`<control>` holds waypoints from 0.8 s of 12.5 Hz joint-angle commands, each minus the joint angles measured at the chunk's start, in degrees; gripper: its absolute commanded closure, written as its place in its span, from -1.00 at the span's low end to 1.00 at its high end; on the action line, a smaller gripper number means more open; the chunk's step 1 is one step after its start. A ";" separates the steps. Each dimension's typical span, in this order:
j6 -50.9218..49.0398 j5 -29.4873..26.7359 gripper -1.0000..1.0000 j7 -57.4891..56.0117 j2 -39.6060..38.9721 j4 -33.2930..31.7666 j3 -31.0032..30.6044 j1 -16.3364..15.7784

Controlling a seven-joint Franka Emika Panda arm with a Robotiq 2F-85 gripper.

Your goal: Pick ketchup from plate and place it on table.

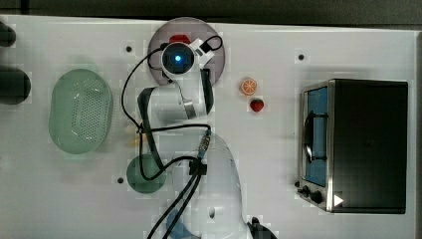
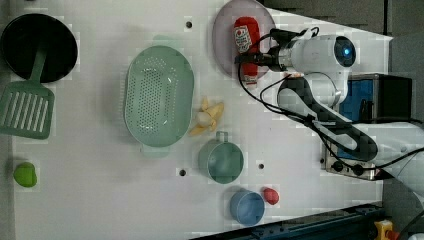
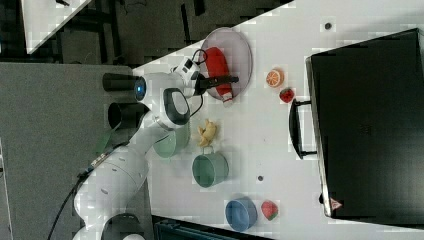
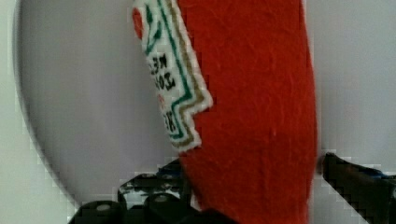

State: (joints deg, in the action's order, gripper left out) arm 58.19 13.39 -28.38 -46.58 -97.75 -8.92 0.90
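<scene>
The ketchup (image 2: 245, 37), a red bottle with a white label, lies flat on the pale lilac plate (image 2: 222, 35) near the table's (image 1: 268, 159) far edge. In the top view its red end (image 1: 179, 38) peeks out from under my wrist, above the plate (image 1: 216, 50). My gripper (image 2: 252, 50) is down over the bottle's cap half. In the wrist view its dark fingers (image 4: 355, 175) stand wide apart on either side of the red body (image 4: 252, 116), very close to it. The gripper (image 4: 250, 177) is open and the bottle rests on the plate (image 4: 84, 93).
A mint colander (image 2: 159, 95), banana pieces (image 2: 207, 117), a green cup (image 2: 221, 160) and a blue bowl (image 2: 247, 207) sit on the table. An orange slice (image 1: 248, 86) and strawberry (image 1: 257, 105) lie between the plate and the toaster oven (image 1: 358, 144).
</scene>
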 commanded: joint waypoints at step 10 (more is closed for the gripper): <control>-0.05 -0.88 -0.24 -0.50 9.82 2.04 0.51 2.23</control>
State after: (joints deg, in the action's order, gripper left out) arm 57.91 12.54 -28.82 -43.11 -98.09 -7.88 1.39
